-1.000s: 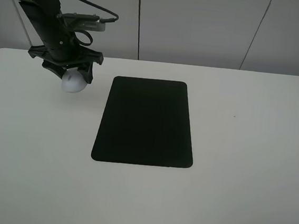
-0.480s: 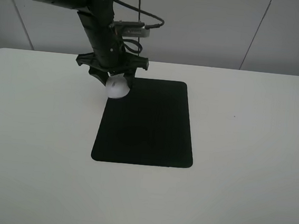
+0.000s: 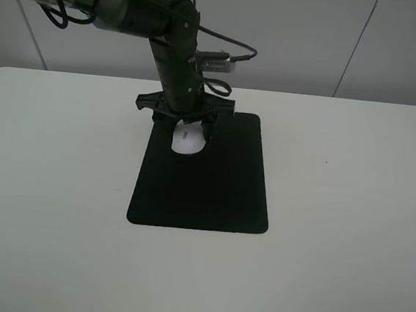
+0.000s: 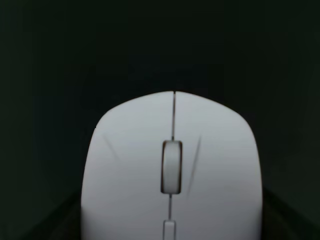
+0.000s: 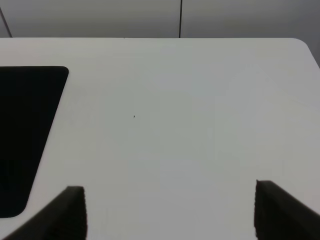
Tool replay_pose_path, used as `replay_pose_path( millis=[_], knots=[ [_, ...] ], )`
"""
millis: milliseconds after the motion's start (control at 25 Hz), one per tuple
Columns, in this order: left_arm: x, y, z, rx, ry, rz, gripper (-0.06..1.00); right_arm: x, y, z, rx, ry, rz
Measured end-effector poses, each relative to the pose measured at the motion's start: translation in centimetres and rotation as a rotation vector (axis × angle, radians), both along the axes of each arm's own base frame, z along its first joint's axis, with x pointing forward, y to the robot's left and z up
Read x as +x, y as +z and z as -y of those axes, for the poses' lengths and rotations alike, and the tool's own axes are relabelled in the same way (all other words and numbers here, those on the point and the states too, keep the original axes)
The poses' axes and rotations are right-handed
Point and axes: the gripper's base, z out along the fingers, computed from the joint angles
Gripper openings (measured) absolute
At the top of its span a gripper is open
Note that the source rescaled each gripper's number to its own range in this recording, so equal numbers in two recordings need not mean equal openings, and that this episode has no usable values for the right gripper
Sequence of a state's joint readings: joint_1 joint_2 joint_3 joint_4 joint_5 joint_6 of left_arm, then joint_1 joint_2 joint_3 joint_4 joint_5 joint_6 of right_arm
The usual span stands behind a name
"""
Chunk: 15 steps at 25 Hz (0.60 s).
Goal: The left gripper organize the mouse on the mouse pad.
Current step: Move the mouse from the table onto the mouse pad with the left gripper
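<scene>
From the high exterior camera, the left gripper stands over the far end of the mouse pad. Its 2 fingers close on the flanks of the mouse, which sits between them with its rounded end poking out past the tips. Under the fingers there is black pad on every side, and the white table begins only beyond the pad's edge. Whether the mouse rests on the pad or hangs just above it cannot be told from here.

The left wrist camera shows the mouse close up, with its scroll wheel centred and plain black mouse pad ahead of it. The fingers themselves are lost in the dark lower corners.

In the right wrist camera, the right gripper has its 2 fingers wide apart with nothing between them. Bare table lies beyond the tips and 2 corners of the mouse pad lie off to the side.

By my reading, the carry is done and the mouse is over the pad. What is left is to settle it, let go and pull the arm clear.
</scene>
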State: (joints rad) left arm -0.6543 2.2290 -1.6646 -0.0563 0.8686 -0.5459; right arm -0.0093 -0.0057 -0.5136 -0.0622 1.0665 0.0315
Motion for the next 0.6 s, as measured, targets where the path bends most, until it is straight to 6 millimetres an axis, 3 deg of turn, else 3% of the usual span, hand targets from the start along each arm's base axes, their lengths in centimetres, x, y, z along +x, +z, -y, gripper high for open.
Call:
replay_pose_path(
  millis=[600],
  knots=[
    [0.0,-2.6,0.7,0.025,0.077,0.003,0.00,0.0,0.0,0.0,0.000,0.000,0.000]
  ],
)
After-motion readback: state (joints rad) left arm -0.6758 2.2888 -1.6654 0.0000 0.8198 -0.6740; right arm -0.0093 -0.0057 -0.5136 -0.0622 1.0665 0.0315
